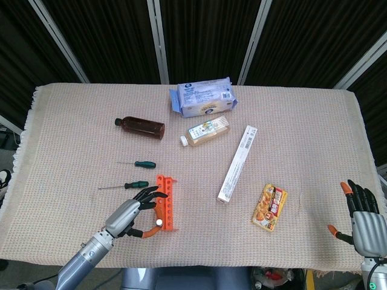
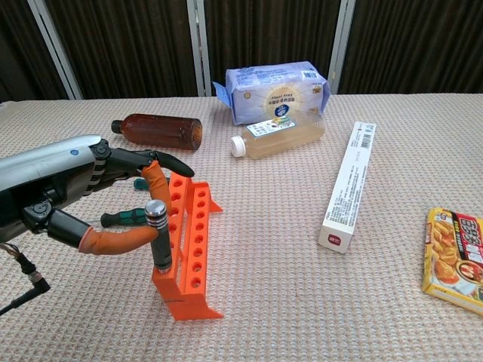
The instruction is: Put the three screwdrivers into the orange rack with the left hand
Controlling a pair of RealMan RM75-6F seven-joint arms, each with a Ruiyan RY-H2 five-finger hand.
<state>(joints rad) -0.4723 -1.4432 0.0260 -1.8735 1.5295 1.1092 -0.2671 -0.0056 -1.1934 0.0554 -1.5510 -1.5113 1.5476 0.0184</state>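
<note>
The orange rack (image 1: 167, 199) (image 2: 190, 243) stands near the table's front left. A dark-handled screwdriver (image 2: 160, 235) with a silver cap (image 1: 158, 222) stands upright in the rack's nearest hole. My left hand (image 1: 129, 216) (image 2: 79, 202) pinches it: the thumb presses on the handle's left side and a fingertip sits close behind the cap. Two green-handled screwdrivers lie on the cloth left of the rack, one (image 1: 138, 164) further back and one (image 1: 125, 186) (image 2: 124, 218) just beyond my fingers. My right hand (image 1: 361, 216) hovers open at the front right corner.
A brown bottle (image 1: 141, 127), a blue wipes pack (image 1: 204, 96), a pale bottle (image 1: 205, 132), a long white box (image 1: 237, 163) and a yellow packet (image 1: 269, 206) lie on the beige cloth, all behind or right of the rack.
</note>
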